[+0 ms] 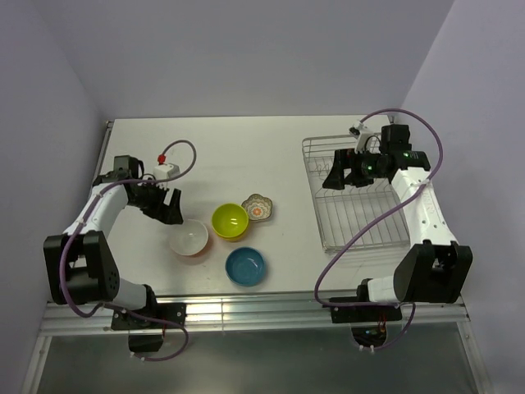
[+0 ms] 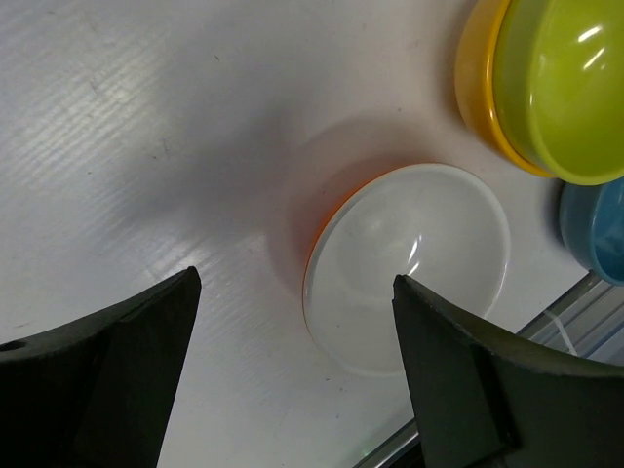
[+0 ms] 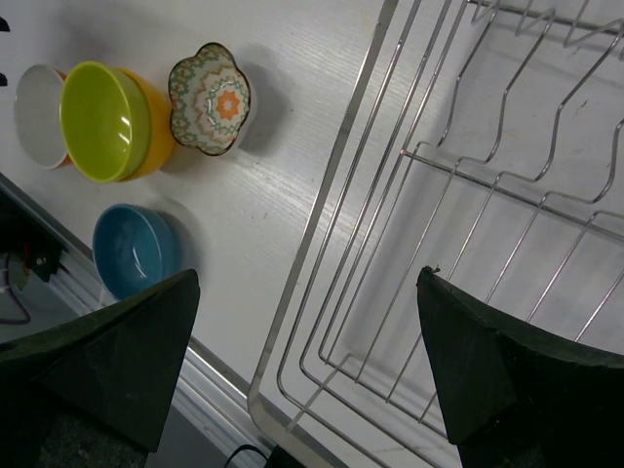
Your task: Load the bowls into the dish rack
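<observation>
Tabletop (image 1: 246, 156), white bowl (image 1: 168, 171) near left claw (image 1: 170, 212)

Top view overlooks the whole table (image 1: 246, 148); both closer wrist views look down, sharing the lime-green bowl (image 3: 97, 122).

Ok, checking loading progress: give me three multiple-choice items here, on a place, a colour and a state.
1. Where is the floral dish? A) held in a gripper B) on the table beside the lime-green bowl C) inside another bowl
2. Which colour is the bowl nearest the left gripper? A) white B) blue C) black
3. The right gripper is: A) shut on a bowl B) open and empty C) shut, empty
Answers: 1 B, it lies on the table next to that bowl; 2 A, the white bowl shows between its fingers; 3 B, its fingers stand wide apart above the dish rack.
</observation>
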